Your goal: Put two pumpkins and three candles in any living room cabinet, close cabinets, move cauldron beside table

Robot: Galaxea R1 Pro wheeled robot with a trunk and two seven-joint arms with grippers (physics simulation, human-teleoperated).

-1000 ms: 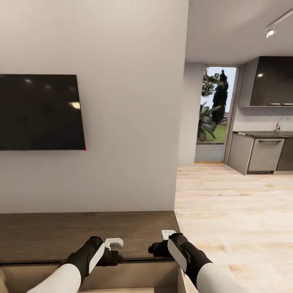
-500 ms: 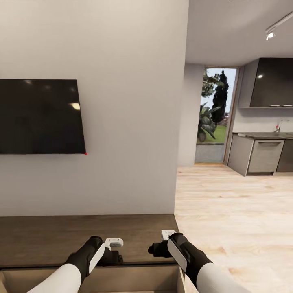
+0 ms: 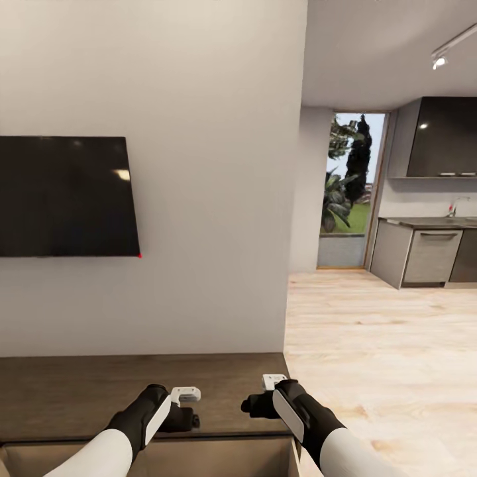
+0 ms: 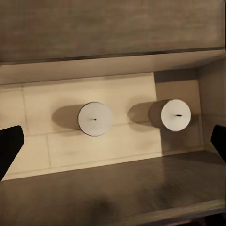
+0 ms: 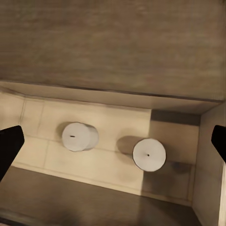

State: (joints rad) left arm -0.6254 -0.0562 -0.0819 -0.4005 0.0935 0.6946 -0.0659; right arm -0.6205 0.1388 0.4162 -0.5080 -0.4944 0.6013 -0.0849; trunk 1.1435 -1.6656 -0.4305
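Observation:
Two white candles [image 4: 95, 119] [image 4: 174, 114] stand upright on the pale floor of the open drawer of the dark-brown cabinet [image 3: 99, 387]. The same two candles [image 5: 77, 136] [image 5: 149, 154] appear in the right wrist view. My left gripper [image 3: 184, 405] [image 4: 113, 146] hangs above the drawer, open and empty, its dark fingertips [image 4: 9, 146] wide apart. My right gripper [image 3: 260, 399] [image 5: 113, 146] hovers beside it over the drawer's right end, also open and empty. Pumpkins, cauldron and table are out of view.
A black TV [image 3: 66, 197] hangs on the white wall behind the cabinet. To the right, light wood floor [image 3: 384, 358] runs to a kitchen with grey units [image 3: 424, 255] and a glass door [image 3: 348, 192].
The whole head picture has slid down a little, so the camera has moved; less of the open drawer shows at the bottom. Both arms keep their place in the picture.

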